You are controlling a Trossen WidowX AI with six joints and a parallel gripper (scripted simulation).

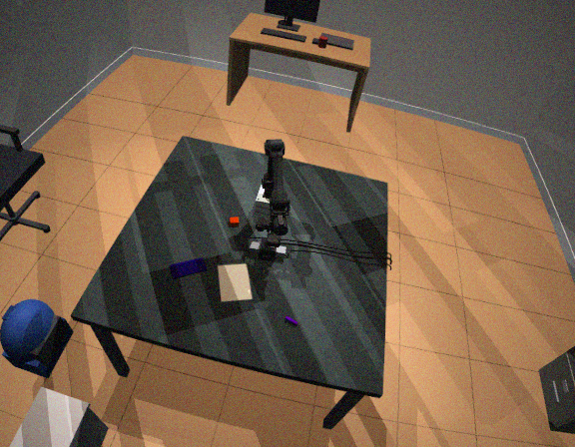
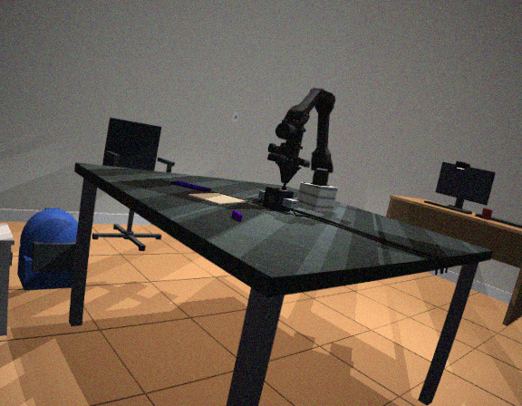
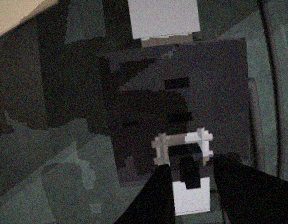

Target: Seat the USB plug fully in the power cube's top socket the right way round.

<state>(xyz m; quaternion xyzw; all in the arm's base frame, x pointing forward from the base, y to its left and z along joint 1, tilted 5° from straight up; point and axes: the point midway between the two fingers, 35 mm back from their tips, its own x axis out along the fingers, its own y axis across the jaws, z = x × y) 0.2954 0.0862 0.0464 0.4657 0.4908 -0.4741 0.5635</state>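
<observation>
USB plug: a dark piece [image 3: 190,172], apparently the plug, shows between the fingertips at the top of the power cube; its orientation and depth of seating cannot be told.
Socket: a pale raised frame [image 3: 159,152] with corner posts stands at one edge of the cube's top.
Power cube: the dark power cube [image 1: 266,253] [image 2: 277,198] [image 3: 215,75] rests on the table [image 1: 339,349] [image 2: 272,272]; dark slots mark its top.
White blocks: a left block [image 1: 255,244] [image 3: 165,17] and a right block [image 1: 281,249] [image 3: 191,201] are at opposite sides of the cube.
Gripper: the gripper [image 1: 274,240] [image 2: 285,187] [image 3: 191,169] points down over the cube, fingers slightly spread, pinching nothing.
Arm: the black arm [image 1: 276,172] [image 2: 323,129] reaches from the far side, beside a white stack [image 1: 261,195] [image 2: 317,197].
Cables: thin black cables [image 1: 334,247] [image 2: 367,233] run right from the cube area, over the table edge.
Orange block: a small orange block [image 1: 234,221] lies left of the arm.
Pale board: a flat pale board [image 1: 235,282] [image 2: 217,198] [image 3: 20,12] lies near-left of the cube.
Blue slab: a dark blue slab [image 1: 188,267] [image 2: 190,186] lies left of the board.
Purple piece: a small purple piece [image 1: 291,320] [image 2: 236,216] lies toward the near edge.
</observation>
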